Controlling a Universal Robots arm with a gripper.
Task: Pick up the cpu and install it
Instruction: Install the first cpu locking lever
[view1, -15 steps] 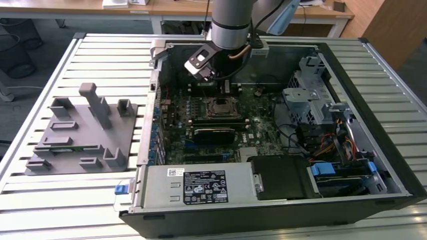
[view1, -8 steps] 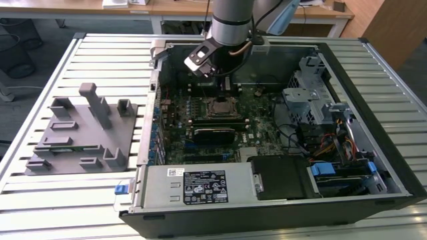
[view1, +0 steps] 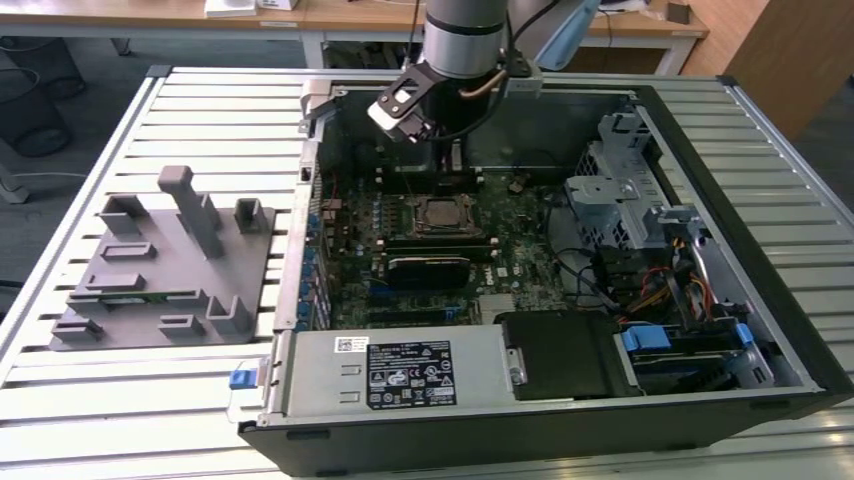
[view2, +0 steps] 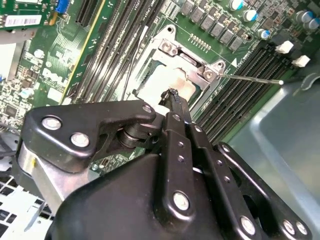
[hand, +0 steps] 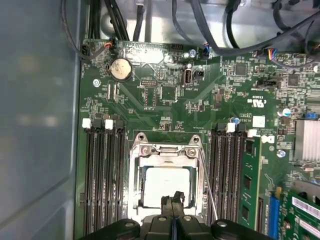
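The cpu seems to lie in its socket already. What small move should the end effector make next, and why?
Probably a short straight lift. In the first wrist view the cpu lies flat inside the socket frame, and the end effector hangs shut over its edge, holding nothing. The thin latch lever stands close beside, so a sideways move may catch it.

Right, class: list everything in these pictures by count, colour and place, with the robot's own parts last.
case: one, black, open on the table
table: one, silver slats, under the case
motherboard: one, green, inside the case
cpu: one, silver, in the motherboard's socket
battery: one, silver, on the motherboard
metal box: one, silver, inside the case
fixture: one, grey, on the table at the exterior view's left
arm: one, grey, above the case
hand: one, black, shut, over the cpu
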